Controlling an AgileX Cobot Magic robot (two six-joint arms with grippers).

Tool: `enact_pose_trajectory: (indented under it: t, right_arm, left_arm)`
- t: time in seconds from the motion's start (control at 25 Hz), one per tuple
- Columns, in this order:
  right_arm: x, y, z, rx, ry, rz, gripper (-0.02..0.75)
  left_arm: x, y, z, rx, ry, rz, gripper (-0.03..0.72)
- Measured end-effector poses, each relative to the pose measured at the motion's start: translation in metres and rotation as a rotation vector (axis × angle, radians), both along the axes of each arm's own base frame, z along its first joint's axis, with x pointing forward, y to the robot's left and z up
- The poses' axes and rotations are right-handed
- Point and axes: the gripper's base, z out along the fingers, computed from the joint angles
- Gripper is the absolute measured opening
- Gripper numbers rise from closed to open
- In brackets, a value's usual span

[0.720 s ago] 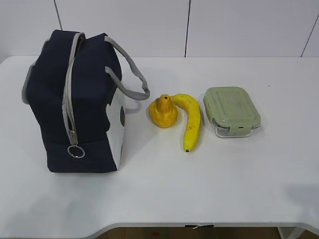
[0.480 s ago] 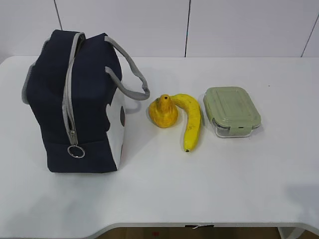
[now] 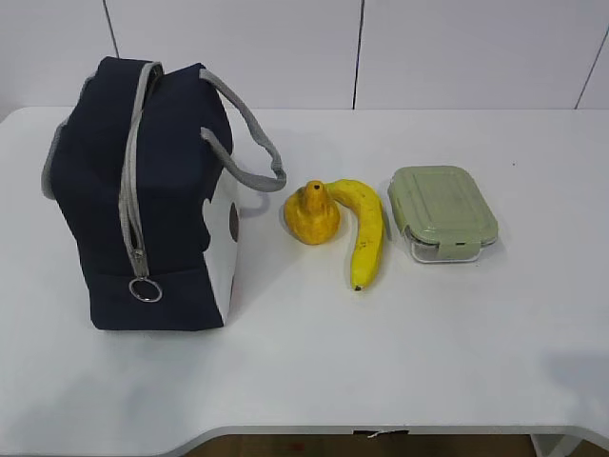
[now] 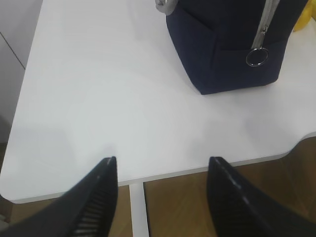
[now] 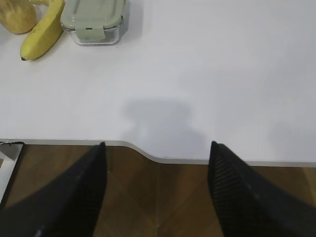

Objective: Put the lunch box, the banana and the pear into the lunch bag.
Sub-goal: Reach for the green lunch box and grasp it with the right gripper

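The navy lunch bag (image 3: 143, 200) stands on the left of the white table (image 3: 381, 362), its grey zipper closed with the ring pull (image 3: 145, 289) hanging low; it also shows in the left wrist view (image 4: 232, 44). The pear (image 3: 311, 213) sits right of it, touching the banana (image 3: 365, 228). The lunch box (image 3: 442, 211) with its pale green lid lies further right. The right wrist view shows the lunch box (image 5: 94, 19), the banana (image 5: 43, 32) and the pear (image 5: 17, 15) at top left. My left gripper (image 4: 162, 163) and right gripper (image 5: 157, 147) are open and empty over the table's front edge.
Neither arm shows in the exterior view. The table's front edge (image 5: 163, 159) has a curved notch, with brown floor below. A white wall stands behind the table.
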Motion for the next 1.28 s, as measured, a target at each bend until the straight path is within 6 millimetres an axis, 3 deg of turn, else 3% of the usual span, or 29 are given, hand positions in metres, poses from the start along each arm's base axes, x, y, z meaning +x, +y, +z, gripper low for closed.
enact_pose_trajectory:
  t: [0.32, 0.52, 0.68, 0.96, 1.28]
  right_arm:
    - [-0.001, 0.000, 0.002, 0.012, -0.008, -0.008, 0.511]
    - [-0.008, 0.001, 0.019, 0.033, -0.066, -0.001, 0.511]
    - [0.001, 0.001, 0.035, 0.035, -0.041, -0.003, 0.511]
    - [0.050, 0.004, 0.050, 0.082, 0.111, -0.002, 0.511]
    - [0.116, 0.010, 0.050, 0.175, 0.253, 0.009, 0.511]
  left_arm:
    - [0.000, 0.000, 0.000, 0.000, 0.000, 0.000, 0.434]
    - [0.000, 0.000, 0.000, 0.000, 0.000, 0.000, 0.434]
    - [0.000, 0.000, 0.000, 0.000, 0.000, 0.000, 0.434]
    - [0.000, 0.000, 0.000, 0.000, 0.000, 0.000, 0.434]
    - [0.000, 0.000, 0.000, 0.000, 0.000, 0.000, 0.434]
